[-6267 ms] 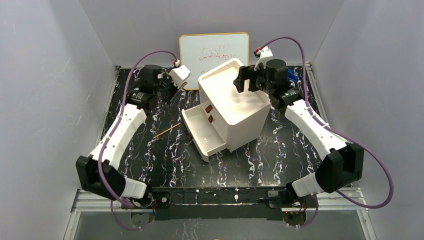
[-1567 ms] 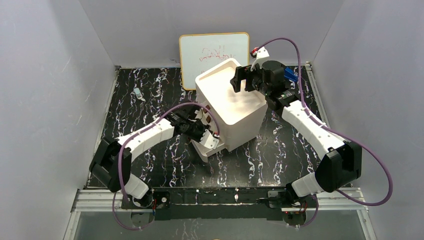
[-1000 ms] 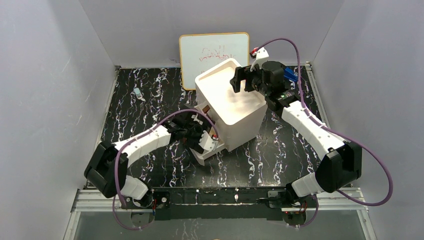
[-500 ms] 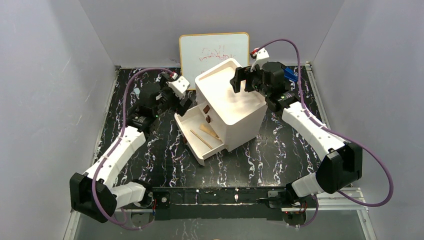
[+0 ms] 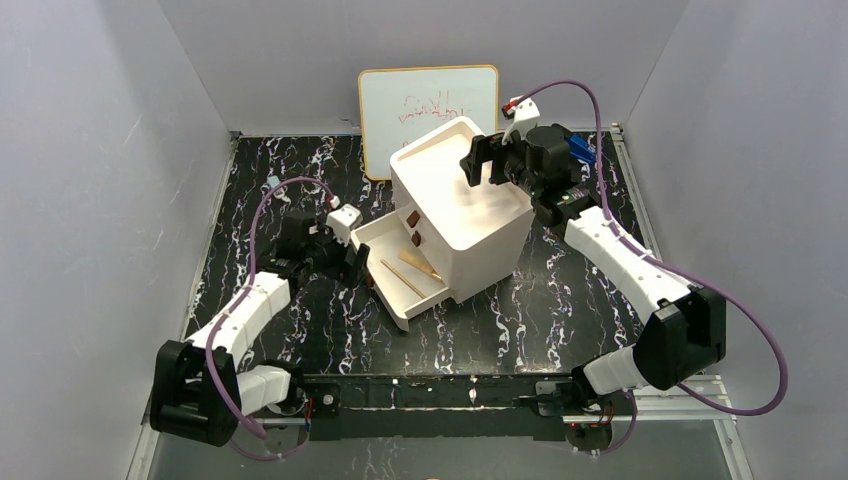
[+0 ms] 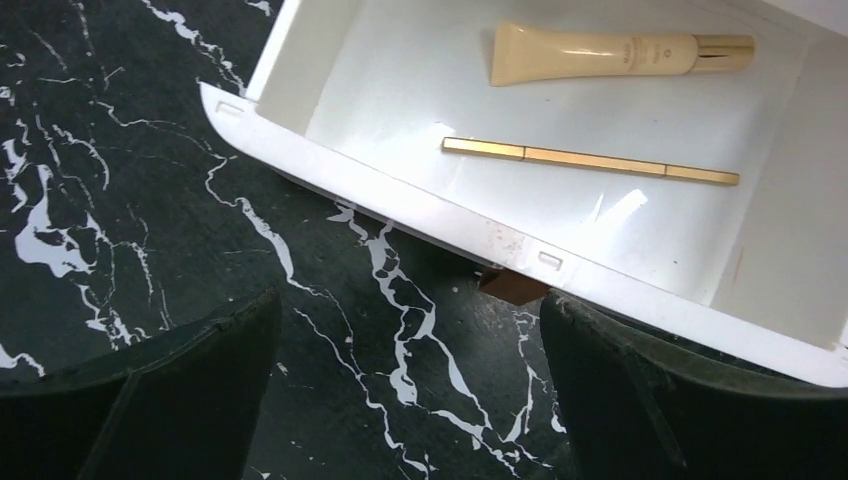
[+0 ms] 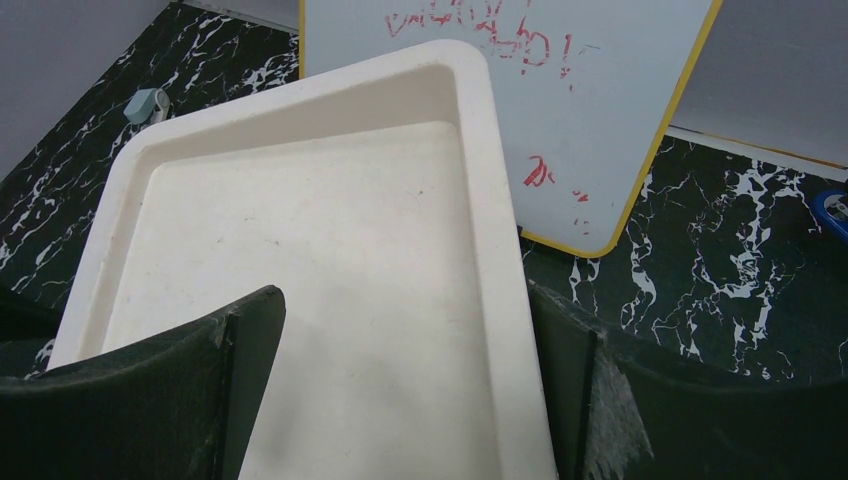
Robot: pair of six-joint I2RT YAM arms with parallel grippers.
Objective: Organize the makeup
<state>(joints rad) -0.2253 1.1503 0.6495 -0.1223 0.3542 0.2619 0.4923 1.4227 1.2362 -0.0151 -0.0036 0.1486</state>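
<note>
A gold-tan pencil [image 6: 590, 160] and a cream tube [image 6: 620, 52] lie in the pulled-out bottom drawer [image 6: 400, 205] of the white drawer box [image 5: 470, 215]. From above, the pencil [image 5: 403, 278] and tube [image 5: 421, 263] rest side by side on the drawer floor. My left gripper [image 6: 410, 320] hangs open over the black marble table just outside the drawer's front wall, near its brown handle [image 6: 512, 287], holding nothing. My right gripper [image 7: 405, 300] is open above the box's top tray [image 7: 300, 250], one finger over the tray, the other past its right rim. The other makeup is out of view.
A whiteboard [image 5: 428, 105] with red scribbles leans against the back wall behind the box. A small light-blue object [image 5: 275, 183] lies at the table's back left. Two more brown handles [image 5: 413, 225] show on the box front above the open drawer. Grey walls close in both sides.
My left gripper has come nearer and lower, from the box's back-left side to the drawer's front wall. The right arm, box and drawer have not moved.
</note>
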